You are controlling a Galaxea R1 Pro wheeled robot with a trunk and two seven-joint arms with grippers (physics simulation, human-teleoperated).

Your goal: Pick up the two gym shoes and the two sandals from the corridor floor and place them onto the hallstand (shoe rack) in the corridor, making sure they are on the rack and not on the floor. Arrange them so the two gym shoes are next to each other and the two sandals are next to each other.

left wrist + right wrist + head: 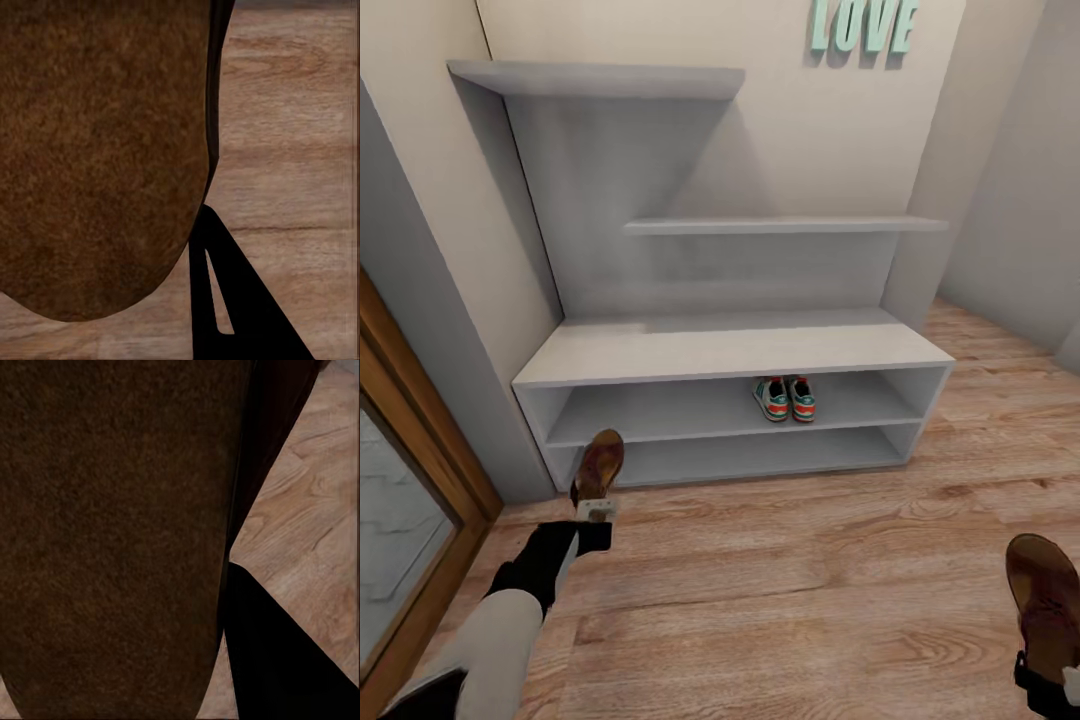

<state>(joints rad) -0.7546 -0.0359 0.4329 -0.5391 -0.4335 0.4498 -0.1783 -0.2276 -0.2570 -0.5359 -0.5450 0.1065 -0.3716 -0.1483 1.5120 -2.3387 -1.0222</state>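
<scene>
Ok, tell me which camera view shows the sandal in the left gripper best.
The head view: the sandal shows whole, held by the left gripper before the hallstand. The left wrist view gives just its brown sole up close; the right wrist view shows the other sandal.

Left arm (510, 620), nearest the hallstand (730, 350): pale cream forearm shell, then a black wrist section, ending in a small light-grey block with dark dots. Fingers (232, 300) in left wrist view: flat black, tapering, one pale slot. Right arm's fingers (285, 660): plain black wedge.
</scene>
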